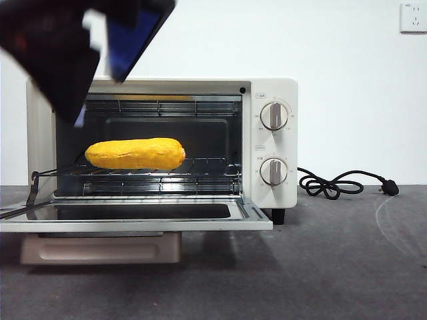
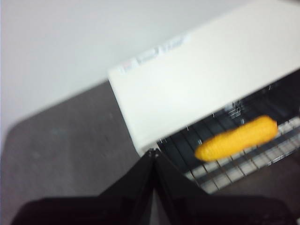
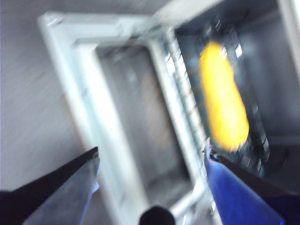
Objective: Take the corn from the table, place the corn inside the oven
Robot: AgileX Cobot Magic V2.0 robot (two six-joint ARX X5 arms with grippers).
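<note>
One arm came into the front view from the top left corner, big and dark, tilted down toward the oven (image 1: 270,167), its tip hanging above and in front of the oven's upper left edge. By the wrist views this was the right gripper (image 3: 152,157): its fingers (image 3: 70,183) stood spread wide and held nothing, with the open door (image 3: 101,136) and the oven's mouth showing between them. That picture was badly blurred, so finer detail could not be read. The left gripper (image 2: 153,154) hung above the oven's left side, looking down over the cream top; its fingers were pressed together, tips meeting, with nothing between them.

The corn (image 1: 135,154) lay on its side on the wire rack (image 1: 200,170) inside the oven, toward the left of the cavity, its length running left to right. No fingers touched it. The door (image 1: 133,217) was folded down flat toward the near side, its glass pane facing up, and the beige handle (image 1: 100,248) hung below its near edge.

Two round knobs (image 1: 274,115) sat one above the other on the oven's right panel. A black cord (image 1: 333,183) lay coiled on the tabletop (image 1: 333,267) to the right of the oven, its plug (image 1: 389,189) farther right. A wall socket (image 1: 413,17) showed at the top right, on the white wall behind.
</note>
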